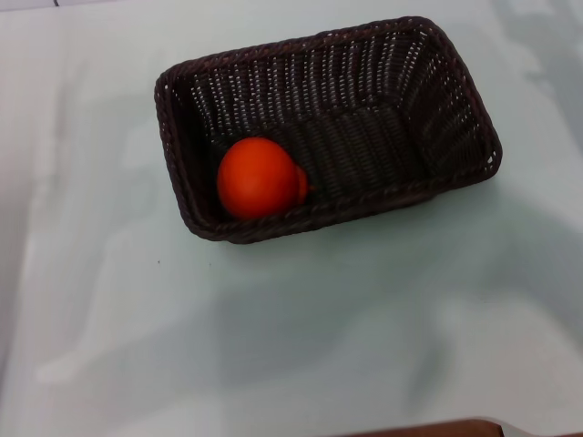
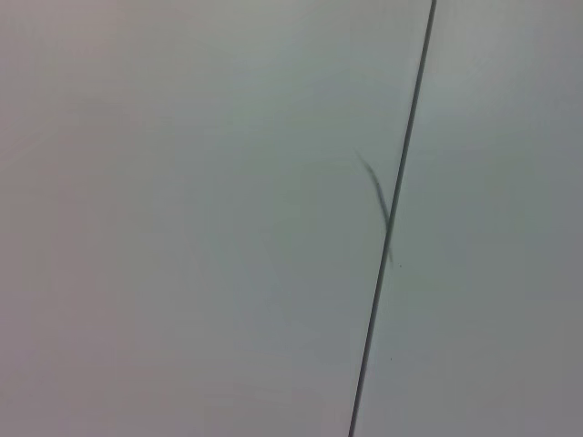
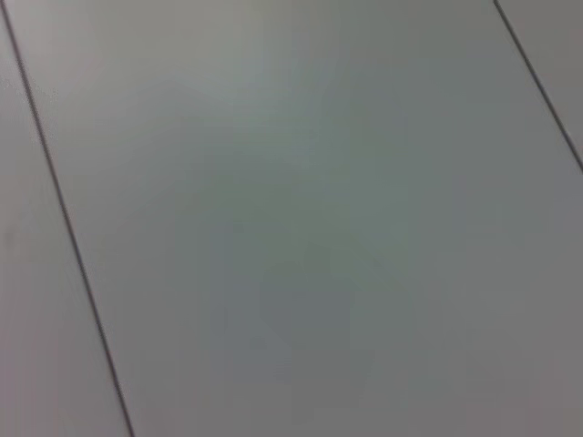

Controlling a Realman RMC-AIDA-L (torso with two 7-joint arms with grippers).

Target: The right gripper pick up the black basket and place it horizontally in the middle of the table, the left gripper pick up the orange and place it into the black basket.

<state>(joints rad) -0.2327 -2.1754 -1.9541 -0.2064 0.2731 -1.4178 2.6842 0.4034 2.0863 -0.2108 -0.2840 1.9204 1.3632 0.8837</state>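
The black basket (image 1: 383,118) lies lengthwise across the far middle of the table (image 1: 273,346), slightly skewed. The orange (image 1: 258,178) rests inside it, in the near left corner against the basket's wall. Neither gripper shows in the head view. The left wrist view and the right wrist view show only pale flat surface with thin dark seam lines, with no fingers and no task object in them.
A brown edge (image 1: 428,428) shows at the near bottom of the head view. A thin dark seam (image 2: 392,218) crosses the left wrist view, and two seams (image 3: 64,218) cross the right wrist view.
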